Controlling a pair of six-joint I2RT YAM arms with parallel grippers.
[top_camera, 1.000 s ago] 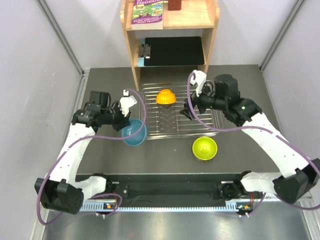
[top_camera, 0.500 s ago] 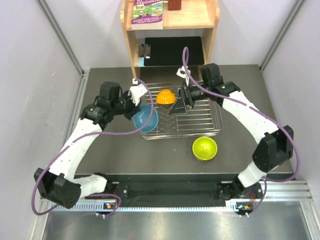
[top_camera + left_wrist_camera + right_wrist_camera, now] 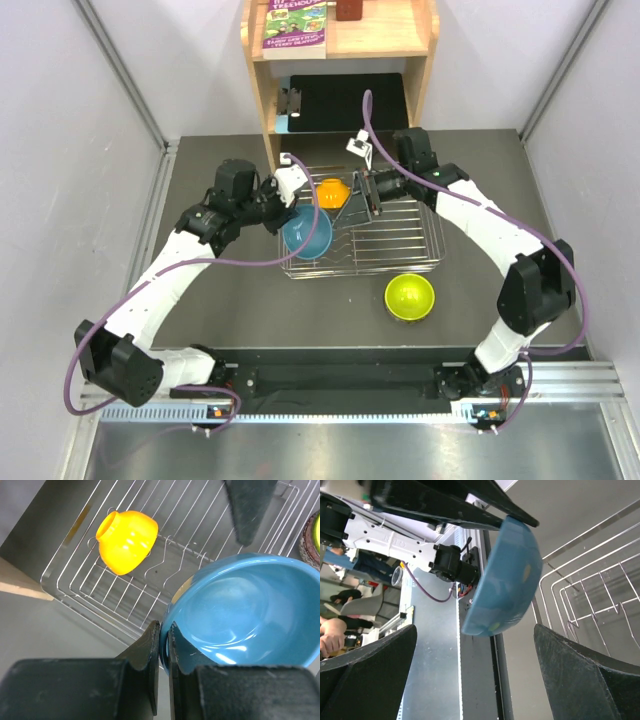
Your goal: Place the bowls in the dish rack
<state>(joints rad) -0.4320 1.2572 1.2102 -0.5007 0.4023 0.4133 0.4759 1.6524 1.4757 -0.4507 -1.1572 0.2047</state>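
Top external: left claw (image 3: 164, 630) pinches blue bowl (image 3: 308, 236) over dish rack (image 3: 405, 243); right claw (image 3: 360, 195) spread wide.

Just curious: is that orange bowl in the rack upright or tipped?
Tipped: the orange bowl leans in the dish rack with its base showing, not its hollow.

Top external: high, behind arm bases (image 3: 205, 368), looks steeply down, whole table (image 3: 300, 312) in frame. Left wrist: very near, looks down into blue bowl (image 3: 240, 610), dish rack (image 3: 125, 595) below. Right wrist: low, rolled, faces sideways past rack's edge toward table's near edge. All three share bowl, rack.
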